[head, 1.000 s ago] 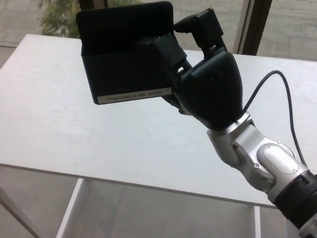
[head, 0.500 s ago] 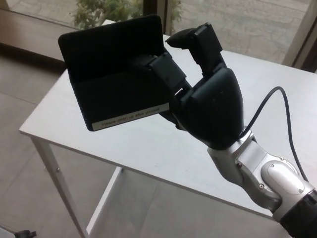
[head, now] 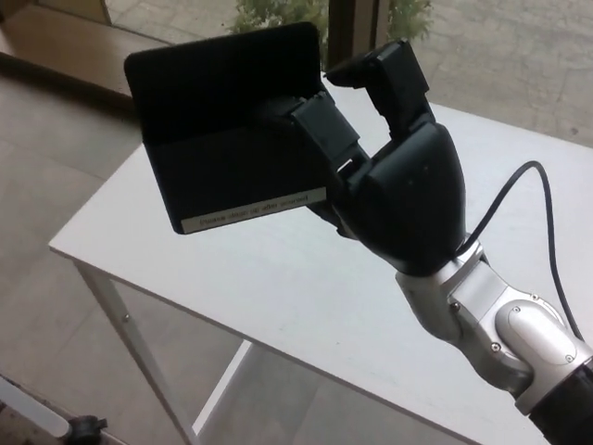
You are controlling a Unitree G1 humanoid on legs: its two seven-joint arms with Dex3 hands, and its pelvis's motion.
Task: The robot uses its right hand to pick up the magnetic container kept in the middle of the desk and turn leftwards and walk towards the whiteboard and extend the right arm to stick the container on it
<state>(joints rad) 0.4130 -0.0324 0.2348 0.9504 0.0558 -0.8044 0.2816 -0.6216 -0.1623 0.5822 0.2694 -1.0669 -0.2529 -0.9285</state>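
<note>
The magnetic container [head: 232, 130] is a black box with a white label strip along its lower front edge. It is held up in the air above the left part of the white desk [head: 232, 278]. My right hand [head: 398, 185] is shut on its right side, with the fingers [head: 324, 130] wrapped over the box's front and another finger raised free to the right of it. The silver wrist and forearm run down to the lower right corner. My left hand does not show.
The desk's left corner [head: 56, 246] and a white leg [head: 130, 343] stand over a tiled floor. Behind the desk are a window with a dark frame post [head: 357, 28] and green shrubs [head: 278, 14] outside. A black cable [head: 528, 185] loops from my forearm.
The whole view has swung leftwards over the second, so the desk's left edge and the floor have come into sight. The container stays held in my right hand in the same pose.
</note>
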